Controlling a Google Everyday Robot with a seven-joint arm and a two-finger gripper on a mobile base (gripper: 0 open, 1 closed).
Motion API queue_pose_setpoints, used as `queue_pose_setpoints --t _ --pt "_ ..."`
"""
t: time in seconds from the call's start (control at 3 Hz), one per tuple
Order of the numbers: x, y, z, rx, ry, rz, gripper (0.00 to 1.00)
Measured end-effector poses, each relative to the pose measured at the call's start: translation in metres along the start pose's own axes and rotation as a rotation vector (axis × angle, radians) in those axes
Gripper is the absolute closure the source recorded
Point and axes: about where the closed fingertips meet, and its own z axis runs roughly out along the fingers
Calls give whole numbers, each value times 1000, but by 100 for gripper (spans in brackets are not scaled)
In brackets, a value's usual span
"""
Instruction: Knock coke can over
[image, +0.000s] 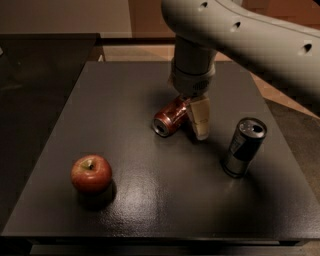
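The coke can (169, 119) is a short red can lying on its side on the dark table (125, 200), a little behind the table's middle, with its silver end facing front-left. My gripper (199, 125) hangs down from the grey arm (240, 35) and sits right beside the can's right end, touching or almost touching it.
A taller silver-and-blue can (244, 147) stands upright to the right of the gripper. A red apple (91, 173) sits at the front left. The table's front edge runs along the bottom of the view, and a dark counter lies to the left.
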Motion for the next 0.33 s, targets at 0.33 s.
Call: queue_pose_setpoints --t 0.33 --pt "0 0 0 0 0 0 0"
